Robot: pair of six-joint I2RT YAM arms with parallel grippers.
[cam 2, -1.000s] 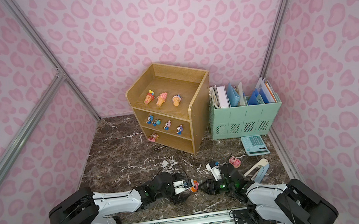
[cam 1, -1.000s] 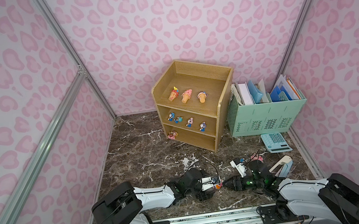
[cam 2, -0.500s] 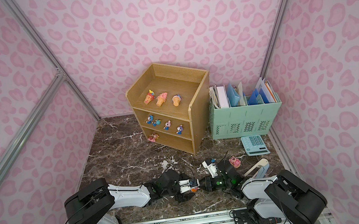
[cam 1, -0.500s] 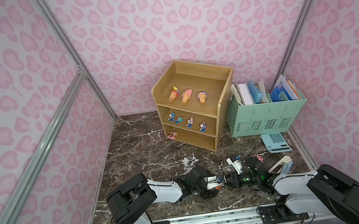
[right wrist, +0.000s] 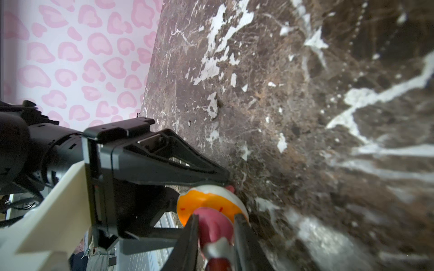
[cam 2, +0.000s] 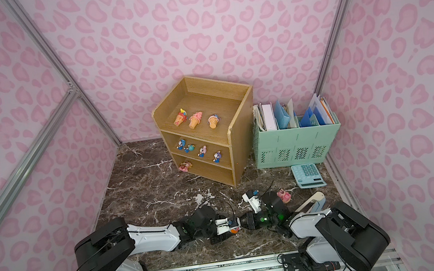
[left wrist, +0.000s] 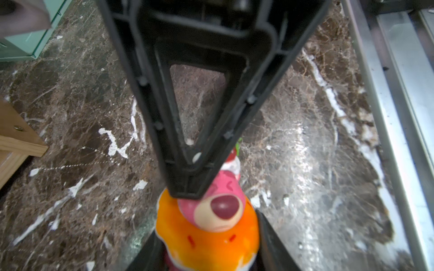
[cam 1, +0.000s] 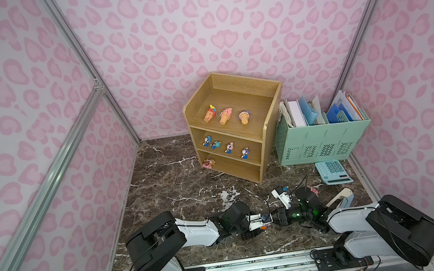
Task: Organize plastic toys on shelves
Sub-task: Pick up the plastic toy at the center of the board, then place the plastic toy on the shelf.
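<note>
Shelves (cam 1: 270, 135): light wood, three tiers, standing skewed at the bench's back edge.
Top tier: three orange cone toys (cam 1: 225, 116) in a row.
Middle tier: four blue-white figures (cam 1: 229, 147).
Bottom tier: one pink figure (cam 1: 208, 163) at the left front.
A loose pink figure (cam 2: 283, 195) lies near the bench's right edge.
An orange-and-pink toy (left wrist: 209, 230) is clamped by the left gripper (left wrist: 207, 248) and the right gripper (right wrist: 215, 234) near the front edge.

There are three orange cone toys (cam 1: 225, 115) up top, one orange-and-pink toy down low, four little blue toys (cam 1: 229, 147), two pink toys (cam 1: 208, 163), one set of shelves (cam 1: 270, 135), one green file box (cam 1: 324, 139), one calculator (cam 1: 334, 172) and two robot arms (cam 1: 197, 231).
</note>
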